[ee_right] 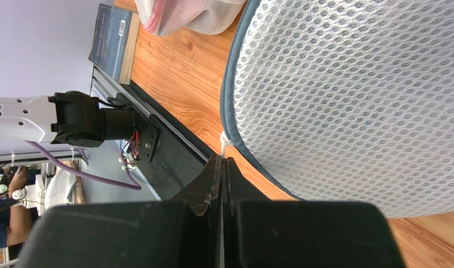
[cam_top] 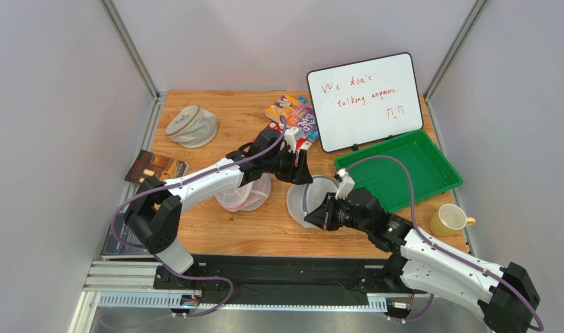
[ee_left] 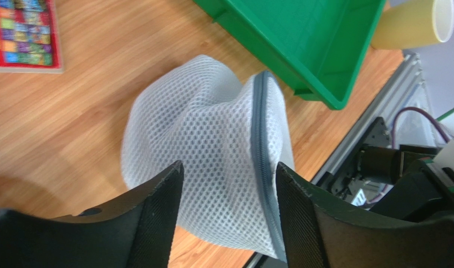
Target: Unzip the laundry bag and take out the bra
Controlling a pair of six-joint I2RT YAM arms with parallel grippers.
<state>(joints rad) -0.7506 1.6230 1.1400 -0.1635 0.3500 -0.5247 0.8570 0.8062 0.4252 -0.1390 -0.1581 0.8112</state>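
Laundry bag: a white honeycomb-mesh drum (cam_top: 299,201) lying on its side on the wooden table (cam_top: 222,236), at the centre of the table towards the near side.
Zipper: a grey-blue rim (ee_left: 260,139) runs around one end of the bag; the stretch in view looks zipped. A small white pull tab (ee_right: 226,142) hangs off the rim.
Left claw: the left gripper (ee_left: 229,167) is over the bag's 12 o'clock edge, jaws spread apart, one black finger on each side of the mesh and the rim.
Right claw: the right gripper (ee_right: 222,162) is at the bag's 5 o'clock side, jaws pressed together. The pull tab meets their tips; I cannot tell whether it is pinched.
Nearest neighbour: a pink-tinted mesh bag (cam_top: 246,198) at 9 o'clock, just beside the white bag, with the left arm crossing above it.
Other things: a green tray (cam_top: 424,163) at 2 o'clock, near; a whiteboard (cam_top: 364,100) with red writing at 1 o'clock, propped behind the tray; a yellow mug (cam_top: 449,220) at 3 o'clock; colourful books (cam_top: 295,114) at 12 o'clock; a beige-grey bag (cam_top: 192,125) at 10 o'clock, well apart; a dark book (cam_top: 155,166) at the table's left edge.
Edges: grey walls close the left, back and right sides; a black rail (cam_top: 278,274) lines the near edge.
Open room: bare wood at 6 and 7 o'clock, between the bag and the near edge.
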